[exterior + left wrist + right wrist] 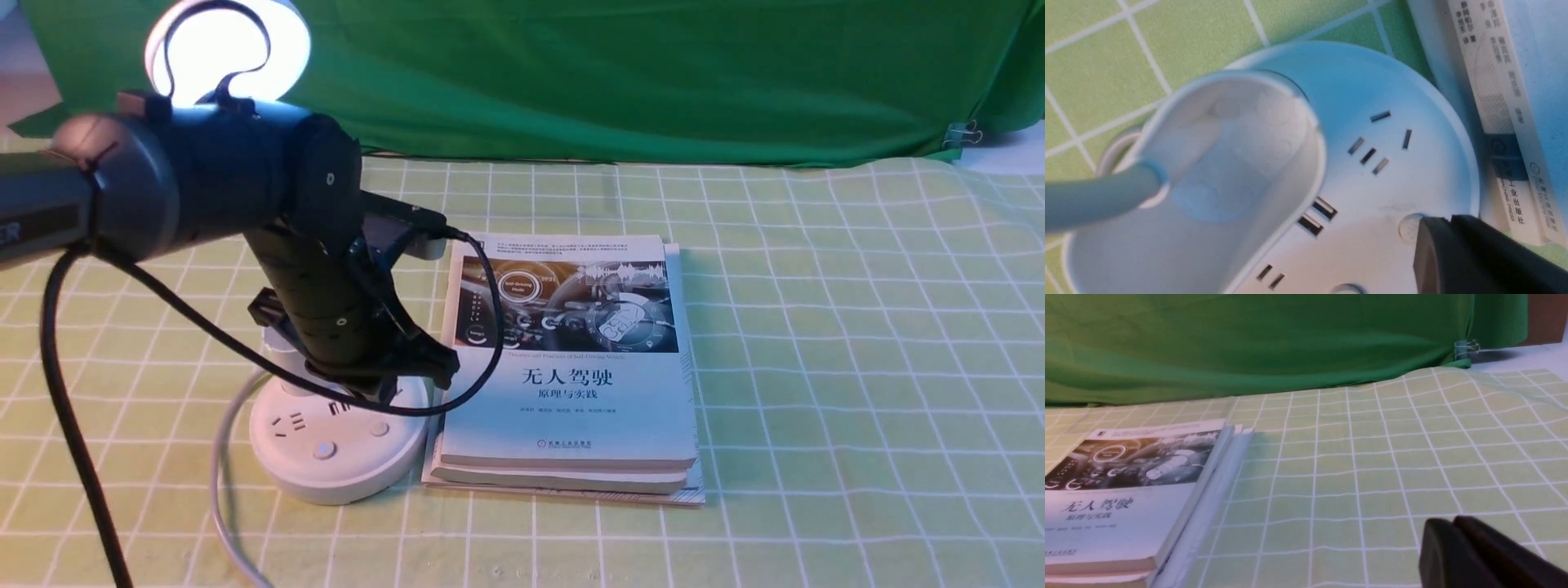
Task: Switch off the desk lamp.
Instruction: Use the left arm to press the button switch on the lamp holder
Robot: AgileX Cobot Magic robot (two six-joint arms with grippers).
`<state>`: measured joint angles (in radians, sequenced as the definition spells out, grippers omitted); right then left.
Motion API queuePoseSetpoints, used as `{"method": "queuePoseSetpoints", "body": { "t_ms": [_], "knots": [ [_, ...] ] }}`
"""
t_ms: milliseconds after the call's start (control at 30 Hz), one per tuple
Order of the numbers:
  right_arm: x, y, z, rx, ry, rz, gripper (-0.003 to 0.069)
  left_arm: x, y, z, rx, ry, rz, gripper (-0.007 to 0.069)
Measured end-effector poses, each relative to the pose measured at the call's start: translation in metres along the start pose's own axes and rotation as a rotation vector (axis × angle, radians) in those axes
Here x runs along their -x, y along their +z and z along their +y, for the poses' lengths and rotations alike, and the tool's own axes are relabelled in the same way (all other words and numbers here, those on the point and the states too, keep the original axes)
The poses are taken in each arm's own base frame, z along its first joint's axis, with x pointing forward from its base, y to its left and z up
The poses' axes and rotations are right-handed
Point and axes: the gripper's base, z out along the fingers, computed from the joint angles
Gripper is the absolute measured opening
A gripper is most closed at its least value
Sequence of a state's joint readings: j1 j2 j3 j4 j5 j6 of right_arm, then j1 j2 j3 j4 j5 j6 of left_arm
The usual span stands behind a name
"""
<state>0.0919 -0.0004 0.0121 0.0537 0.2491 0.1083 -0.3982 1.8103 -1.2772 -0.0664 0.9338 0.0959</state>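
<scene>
The white desk lamp stands at the left of the table; its round disc head glows brightly. Its round base has sockets, two USB ports and two round buttons. The cup holder and neck rise from the base. My left gripper is shut, empty, pointing down over the base's right side. In the left wrist view the gripper tip partly covers a button. My right gripper is shut and empty above bare cloth.
A stack of books lies right beside the lamp base, also in the right wrist view. The lamp's white cord runs to the front edge. A green curtain hangs behind the checked tablecloth.
</scene>
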Motion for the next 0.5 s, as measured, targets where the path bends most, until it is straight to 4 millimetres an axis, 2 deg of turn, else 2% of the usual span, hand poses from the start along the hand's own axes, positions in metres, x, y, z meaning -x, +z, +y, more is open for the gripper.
{"method": "queuePoseSetpoints", "body": {
  "t_ms": [67, 267, 500],
  "knots": [
    [0.0, 0.0, 0.0, 0.0, 0.0, 0.0, 0.0029, 0.0, 0.002, 0.0, 0.0, 0.0, 0.006, 0.0002],
    [0.0, 0.0, 0.0, 0.0, 0.0, 0.0, 0.0029, 0.0, 0.027, 0.001, -0.007, -0.006, 0.072, 0.0002],
    [0.0, 0.0, 0.0, 0.0, -0.001, -0.001, 0.0029, 0.002, 0.027, 0.001, -0.007, -0.006, 0.072, 0.0002]
  ]
}}
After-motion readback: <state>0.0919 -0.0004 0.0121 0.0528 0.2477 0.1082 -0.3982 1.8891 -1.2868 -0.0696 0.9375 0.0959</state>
